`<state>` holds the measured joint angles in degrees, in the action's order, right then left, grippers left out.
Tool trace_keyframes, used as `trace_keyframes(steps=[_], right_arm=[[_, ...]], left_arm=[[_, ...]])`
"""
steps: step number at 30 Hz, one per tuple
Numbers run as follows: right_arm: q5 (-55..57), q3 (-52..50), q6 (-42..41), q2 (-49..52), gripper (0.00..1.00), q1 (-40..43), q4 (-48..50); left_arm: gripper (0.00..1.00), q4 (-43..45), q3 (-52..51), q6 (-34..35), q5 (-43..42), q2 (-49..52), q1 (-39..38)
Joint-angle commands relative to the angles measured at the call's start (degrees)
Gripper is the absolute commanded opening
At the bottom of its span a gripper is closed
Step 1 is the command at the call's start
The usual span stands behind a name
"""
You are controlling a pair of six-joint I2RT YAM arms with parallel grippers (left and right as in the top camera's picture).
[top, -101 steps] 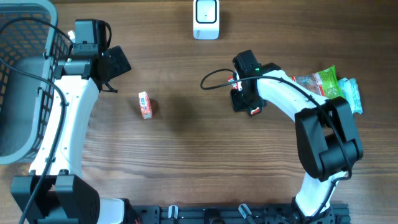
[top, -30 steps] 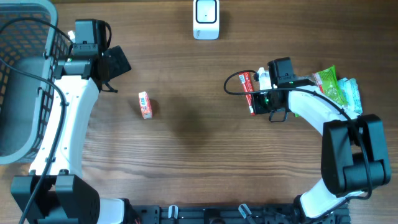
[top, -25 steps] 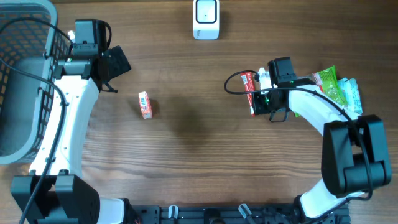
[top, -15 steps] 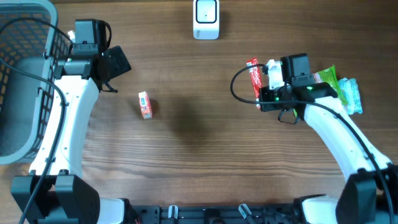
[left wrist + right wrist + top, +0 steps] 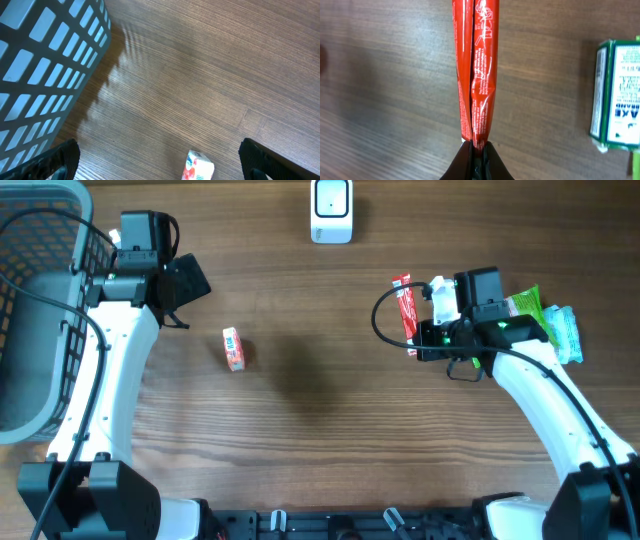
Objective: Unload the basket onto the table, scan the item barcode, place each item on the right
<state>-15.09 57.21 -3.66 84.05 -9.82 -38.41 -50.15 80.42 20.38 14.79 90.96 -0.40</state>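
A long red snack packet (image 5: 404, 305) is pinched at its lower end by my right gripper (image 5: 412, 346), right of the table's middle. The right wrist view shows the packet (image 5: 475, 70) running straight up from the shut gripper (image 5: 476, 146), its white-printed side facing the camera; I can make out no barcode on it. The white scanner (image 5: 331, 210) stands at the far edge, centre. A small orange and white box (image 5: 233, 348) lies on the wood left of centre. My left gripper (image 5: 186, 282) hovers open up-left of the box (image 5: 198, 168), nothing between its fingers (image 5: 61, 159).
A grey-blue mesh basket (image 5: 70, 210) fills the far left; its wall (image 5: 45, 65) shows in the left wrist view. Green and teal packets (image 5: 540, 320) lie at the right edge behind the right arm. A green and white box (image 5: 617, 95) lies right of the held packet.
The right gripper has carried the red packet a little right and toward the far edge, and the arm has swung outward. The left arm and the small box have not moved.
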Motion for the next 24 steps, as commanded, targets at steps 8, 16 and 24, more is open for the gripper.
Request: trace_keyframes(steps=[8, 16, 24], right_arm=[[0.0, 9.6, 0.7, -7.8, 0.04, -0.1, -13.7], [0.0, 18.1, 1.0, -7.8, 0.04, -0.1, -20.3], [0.0, 22.8, 1.9, -7.8, 0.04, -0.1, -20.5]], left_arm=[[1.0, 0.0, 0.5, -0.7, 0.7, -0.2, 0.3], [1.0, 0.0, 0.5, -0.7, 0.7, -0.2, 0.3], [1.0, 0.0, 0.5, -0.7, 0.7, -0.1, 0.3]])
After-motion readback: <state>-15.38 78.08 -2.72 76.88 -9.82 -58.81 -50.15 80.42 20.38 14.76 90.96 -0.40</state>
